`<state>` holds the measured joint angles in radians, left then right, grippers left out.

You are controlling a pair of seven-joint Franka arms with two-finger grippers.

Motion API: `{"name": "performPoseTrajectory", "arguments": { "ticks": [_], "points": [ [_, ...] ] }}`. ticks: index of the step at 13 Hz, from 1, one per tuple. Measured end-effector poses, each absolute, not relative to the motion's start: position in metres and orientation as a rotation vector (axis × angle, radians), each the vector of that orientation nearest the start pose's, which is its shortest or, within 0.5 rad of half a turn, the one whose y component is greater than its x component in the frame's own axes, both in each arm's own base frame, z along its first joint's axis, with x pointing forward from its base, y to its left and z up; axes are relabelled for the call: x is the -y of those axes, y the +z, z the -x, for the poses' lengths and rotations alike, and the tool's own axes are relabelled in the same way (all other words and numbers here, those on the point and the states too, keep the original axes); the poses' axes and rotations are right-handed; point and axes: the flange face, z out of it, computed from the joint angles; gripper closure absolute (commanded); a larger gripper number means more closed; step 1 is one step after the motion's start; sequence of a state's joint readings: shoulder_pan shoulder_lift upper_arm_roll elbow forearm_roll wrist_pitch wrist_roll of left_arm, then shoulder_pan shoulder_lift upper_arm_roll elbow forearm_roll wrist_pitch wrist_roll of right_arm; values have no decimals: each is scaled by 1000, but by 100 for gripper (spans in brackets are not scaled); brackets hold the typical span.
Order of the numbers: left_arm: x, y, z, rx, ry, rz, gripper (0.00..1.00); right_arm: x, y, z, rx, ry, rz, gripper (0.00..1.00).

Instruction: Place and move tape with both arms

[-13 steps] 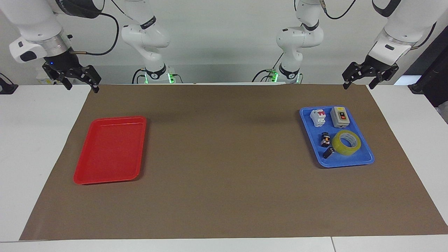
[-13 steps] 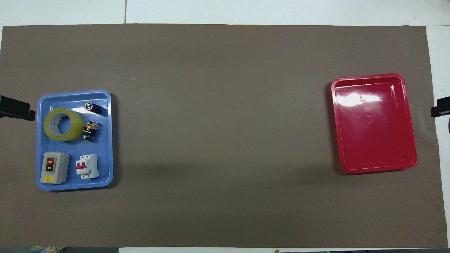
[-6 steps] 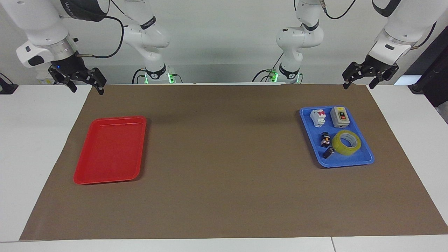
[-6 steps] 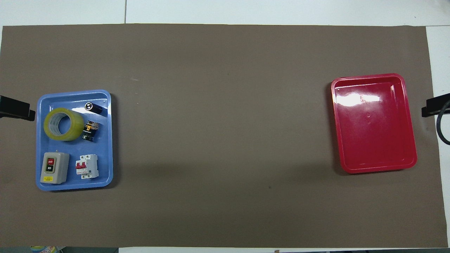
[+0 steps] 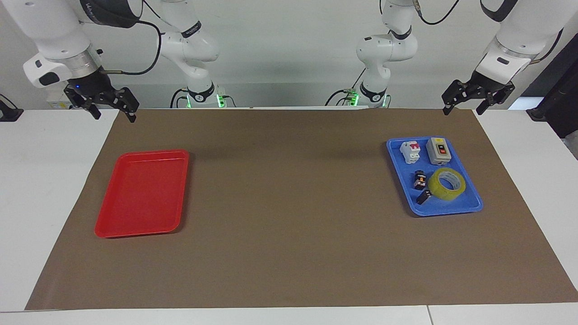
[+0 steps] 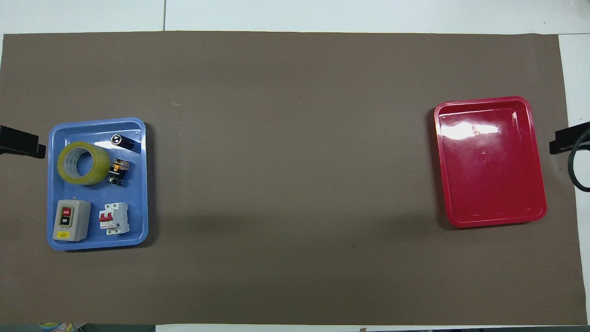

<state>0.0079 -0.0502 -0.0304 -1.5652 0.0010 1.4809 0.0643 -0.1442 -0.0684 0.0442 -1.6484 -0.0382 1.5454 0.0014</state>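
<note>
tape [image 5: 446, 184] in blue tray [image 5: 469, 205] | left pincer [image 5: 465, 100] raised, well apart, open

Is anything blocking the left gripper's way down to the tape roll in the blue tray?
Nothing visible does. The left gripper hangs open over the mat's short edge by the blue tray. The tape roll lies flat in the blue tray, its top uncovered. The grey switch box sits beside it, nearer the robots, apart from the tape.

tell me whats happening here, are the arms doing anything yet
Nothing is being handled. The tape lies in the blue tray beside a grey switch box. The left gripper hangs open above the mat's edge near that tray; the right gripper, also open, is up near the red tray, which holds nothing.
</note>
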Motion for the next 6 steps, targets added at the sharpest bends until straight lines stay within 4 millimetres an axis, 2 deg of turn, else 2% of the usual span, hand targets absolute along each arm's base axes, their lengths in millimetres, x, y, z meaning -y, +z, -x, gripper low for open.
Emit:
{"name": "performPoseTrajectory", "arguments": {
  "ticks": [3, 6],
  "points": [
    [9, 639, -534, -127, 21, 3137, 0, 41, 623, -528, -116, 58, 3179, 0],
    [-11, 608, -544, -70, -22, 3138, 0, 38, 623, -528, -107, 57, 3179, 0]
  ]
}}
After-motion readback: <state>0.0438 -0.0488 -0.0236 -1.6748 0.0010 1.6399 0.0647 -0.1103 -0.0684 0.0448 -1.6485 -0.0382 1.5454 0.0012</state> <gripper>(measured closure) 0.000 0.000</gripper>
